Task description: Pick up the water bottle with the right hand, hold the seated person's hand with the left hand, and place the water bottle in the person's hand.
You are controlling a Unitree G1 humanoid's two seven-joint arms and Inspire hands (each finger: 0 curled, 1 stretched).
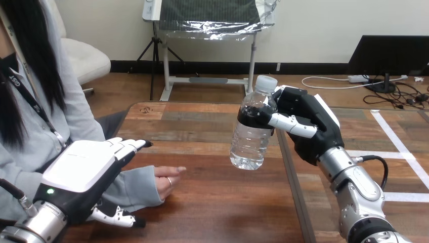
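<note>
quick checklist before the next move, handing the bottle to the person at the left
1. Right hand grips the clear plastic water bottle with a white cap: ok, fingers curled round it.
2. Bottle clear of the wooden table: ok, held above it, near upright.
3. Left hand holds the person's hand: not ok, it is over the grey sleeve with fingers straight.
4. Person's palm turned up to receive: cannot tell; the hand rests on the table, fingers bent.
5. Path from bottle to person's hand: ok, bare table between them.
</note>
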